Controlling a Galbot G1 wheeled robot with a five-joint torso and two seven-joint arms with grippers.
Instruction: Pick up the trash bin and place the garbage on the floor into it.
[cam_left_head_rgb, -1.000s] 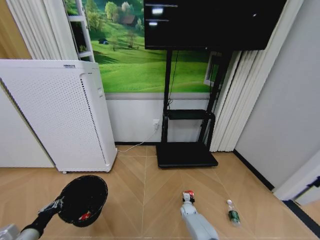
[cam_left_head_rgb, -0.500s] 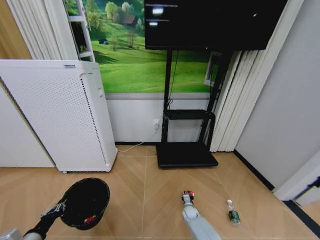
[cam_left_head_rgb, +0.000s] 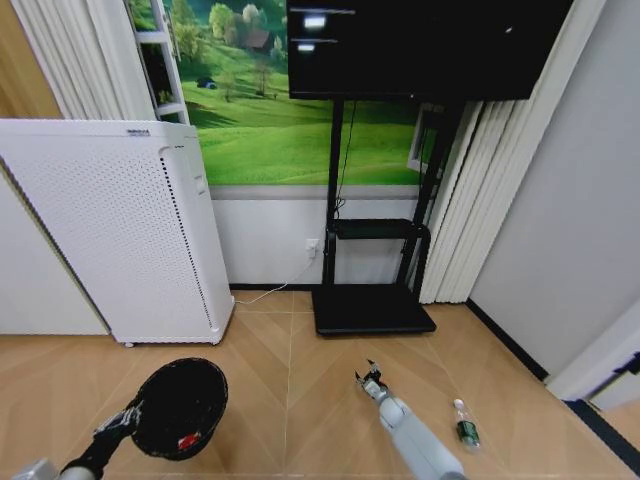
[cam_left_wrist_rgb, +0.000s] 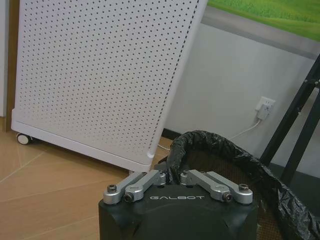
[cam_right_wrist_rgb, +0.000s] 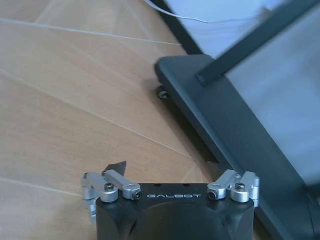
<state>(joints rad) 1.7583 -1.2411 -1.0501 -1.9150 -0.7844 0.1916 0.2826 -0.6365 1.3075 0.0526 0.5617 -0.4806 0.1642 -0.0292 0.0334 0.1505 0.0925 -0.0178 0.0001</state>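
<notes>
Trash bin (cam_left_head_rgb: 183, 407) is held off the floor (cam_left_head_rgb: 290, 400) in front of the white perforated cabinet (cam_left_head_rgb: 110, 230), opening tipped toward the camera, black liner over the rim. Something red sits inside it, near the rim; can't tell which item.

Left gripper (cam_left_wrist_rgb: 172, 177) has its fingers clamped on the bin rim with the liner pinched between them.

Right gripper (cam_left_head_rgb: 371, 380) is low over the floor, well to the right of the bin and just in front of the black TV stand base (cam_left_head_rgb: 372, 310). Its fingers are spread wide, nothing between them. The right wrist view has bare parquet under it plus the stand's base plate and a caster.

The clear bottle (cam_left_head_rgb: 465, 425) with a green label lies on the floor further right of the right gripper, far side from the bin. Looks like the remaining pick.

How to do it well, my read:
- Swing the right gripper over to the bottle, line the fingers across its short axis, come down near the middle so it can't roll out.
- Stay clear of the stand base on the way.
- Keep the bin steady and mouth-up so the contents stay put and the drop target is wide.
</notes>
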